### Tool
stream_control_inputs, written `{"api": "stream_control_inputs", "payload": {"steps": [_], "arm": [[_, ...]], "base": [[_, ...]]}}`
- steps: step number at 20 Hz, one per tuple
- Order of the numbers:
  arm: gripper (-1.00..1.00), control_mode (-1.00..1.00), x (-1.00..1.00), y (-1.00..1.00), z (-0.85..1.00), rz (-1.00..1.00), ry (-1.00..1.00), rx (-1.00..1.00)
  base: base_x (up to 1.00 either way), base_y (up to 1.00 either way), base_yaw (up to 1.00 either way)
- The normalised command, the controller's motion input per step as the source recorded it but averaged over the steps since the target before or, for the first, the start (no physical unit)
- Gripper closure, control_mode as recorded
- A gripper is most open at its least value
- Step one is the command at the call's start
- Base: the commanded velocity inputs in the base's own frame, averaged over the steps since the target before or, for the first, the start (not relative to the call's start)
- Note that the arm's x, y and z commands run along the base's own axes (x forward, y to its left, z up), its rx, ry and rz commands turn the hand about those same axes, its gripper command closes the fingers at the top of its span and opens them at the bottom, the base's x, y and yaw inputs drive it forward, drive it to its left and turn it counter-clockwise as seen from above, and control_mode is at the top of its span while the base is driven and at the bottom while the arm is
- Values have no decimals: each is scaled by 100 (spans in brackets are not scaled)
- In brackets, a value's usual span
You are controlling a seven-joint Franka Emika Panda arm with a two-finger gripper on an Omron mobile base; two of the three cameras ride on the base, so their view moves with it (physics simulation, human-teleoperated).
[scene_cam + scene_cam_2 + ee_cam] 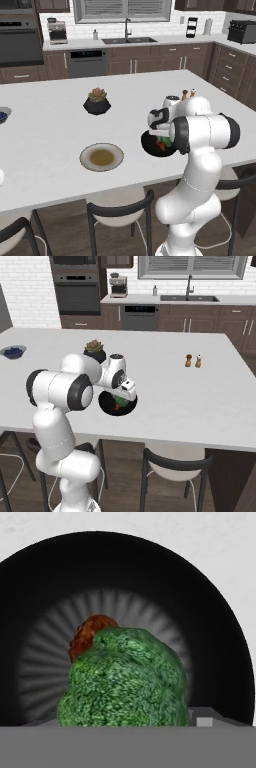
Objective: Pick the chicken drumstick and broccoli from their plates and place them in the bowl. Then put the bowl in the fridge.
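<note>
**Broccoli over the bowl, release pending**

Kitchen island desk (60, 100), pale and wide, with dark cabinets, sink and oven behind. Black bowl (106, 404) near the front edge, directly under the hand. Grey-rimmed plate (86, 151) with tan centre to the left in the left base view, bare. Succulent in a black pot (96, 101) further back, well apart from the bowl; salt and pepper shakers (193, 360) off to the far side; small bowl of berries (13, 351) near the far left edge.

Jaws (119, 401) pointing down into the bowl. Broccoli (125, 679) close against the hand camera, large and low in the hand view, apparently held; fingertips hidden behind it, so opening width cannot be told. Drumstick (90, 634) already lying on the bowl's floor, just behind the broccoli.

Judged step: dropping the broccoli in. Best done by staying centred over the bowl, lowering until the floret is below the rim, then opening fully and lifting straight up. Risk of the floret bouncing off the drumstick and rolling out if released high, or nudging the bowl toward the desk edge if lowered too far. Fridge transfer not yet begun.
</note>
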Motion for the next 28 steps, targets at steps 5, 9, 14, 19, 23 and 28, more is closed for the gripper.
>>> {"api": "stream_control_inputs", "payload": {"steps": [5,9,14,19,23,28], "arm": [[-100,-100,1,0,0,0,0,0],[-100,-100,-3,0,0,0,0,0],[-100,-100,-28,0,28,0,0,0],[-100,-100,-32,9,51,4,0,0],[-100,-100,-8,47,28,15,2,0],[-100,-100,0,59,2,29,4,0]], "base": [[0,0,0],[0,0,0],[0,0,0],[0,0,0],[0,0,0],[0,0,0]]}}
